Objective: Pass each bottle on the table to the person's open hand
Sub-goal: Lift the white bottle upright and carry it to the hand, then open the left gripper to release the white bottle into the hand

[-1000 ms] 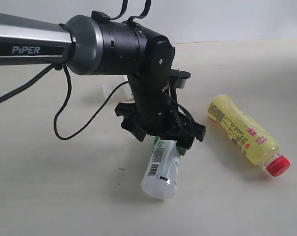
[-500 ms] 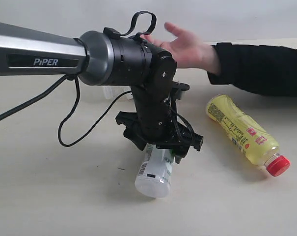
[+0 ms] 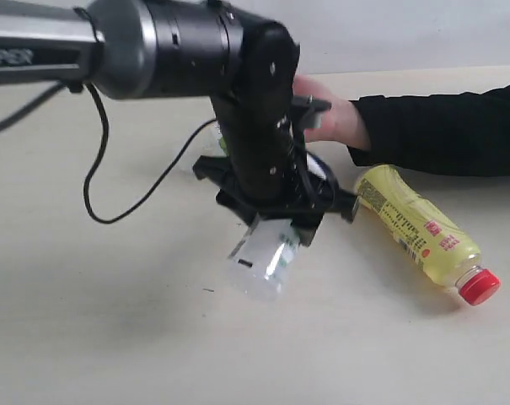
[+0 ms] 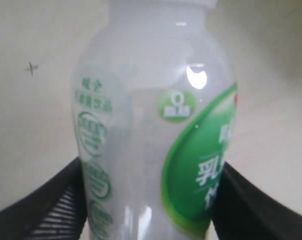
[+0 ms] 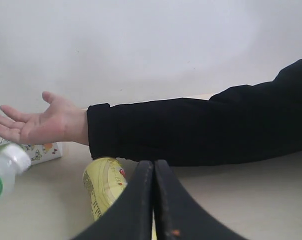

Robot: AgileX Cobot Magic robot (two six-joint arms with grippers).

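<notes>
My left gripper (image 3: 280, 226) is shut on the white bottle with the green label (image 3: 263, 257), holding it tilted above the table (image 3: 86, 337). Up close, the bottle (image 4: 155, 125) fills the gap between the black fingers (image 4: 46, 210). The person's open hand (image 3: 335, 122) lies palm up just behind that arm; it also shows in the right wrist view (image 5: 38, 125). The yellow bottle with the red cap (image 3: 419, 228) lies on the table to the right. My right gripper (image 5: 153, 166) is shut and empty, near the yellow bottle (image 5: 103, 185).
A small carton with a fruit label (image 5: 41, 152) lies on the table below the hand. The person's black sleeve (image 3: 440, 126) stretches across the back right. A black cable (image 3: 111, 202) hangs from the left arm over the table's left side.
The left arm has lifted the white bottle off the table and tilted it up. The person's hand came in from the right and now sits lower, behind the arm.
</notes>
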